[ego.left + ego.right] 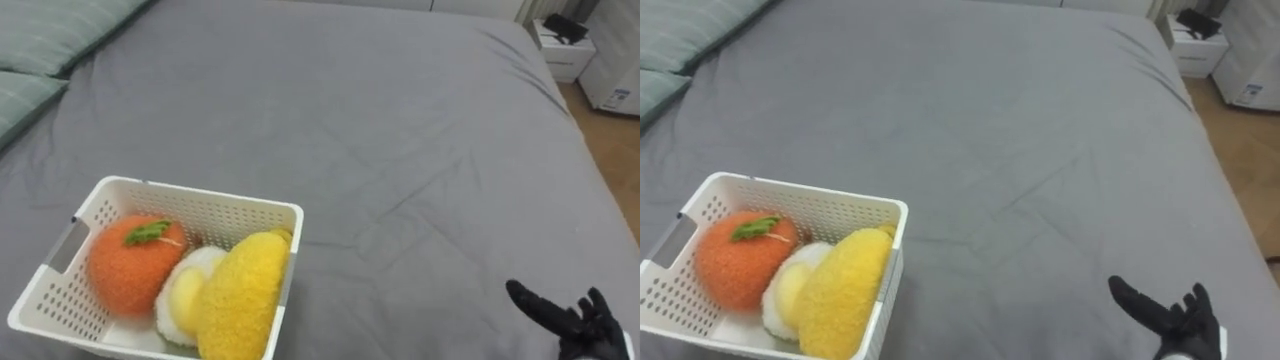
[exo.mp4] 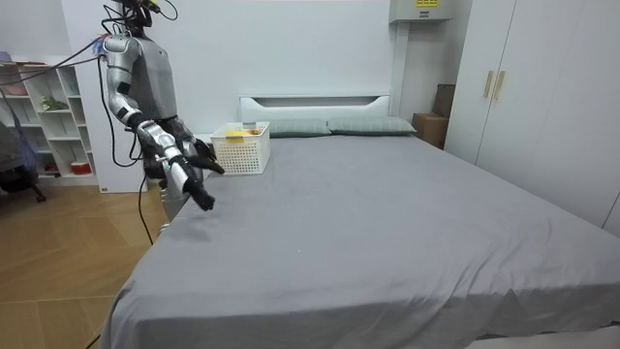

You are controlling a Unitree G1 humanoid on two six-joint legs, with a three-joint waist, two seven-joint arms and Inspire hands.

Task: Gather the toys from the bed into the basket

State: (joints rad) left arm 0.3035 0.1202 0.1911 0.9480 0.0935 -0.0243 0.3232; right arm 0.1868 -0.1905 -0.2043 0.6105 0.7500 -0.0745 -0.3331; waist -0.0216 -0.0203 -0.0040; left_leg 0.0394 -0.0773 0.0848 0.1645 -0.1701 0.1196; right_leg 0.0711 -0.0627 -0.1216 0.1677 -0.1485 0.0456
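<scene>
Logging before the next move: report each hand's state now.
Left hand: by the white basket in the room view, state cannot be told.
Right hand: open, holding nothing, over the grey bed.

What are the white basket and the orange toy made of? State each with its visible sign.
White basket: apparently rigid plastic, matte; perforated walls, moulded handle slot. Orange toy: likely plush fabric; fuzzy surface, green felt-like leaf.

R hand (image 1: 572, 322) out front, fingers straight; L hand (image 2: 201, 153) alongside.
</scene>
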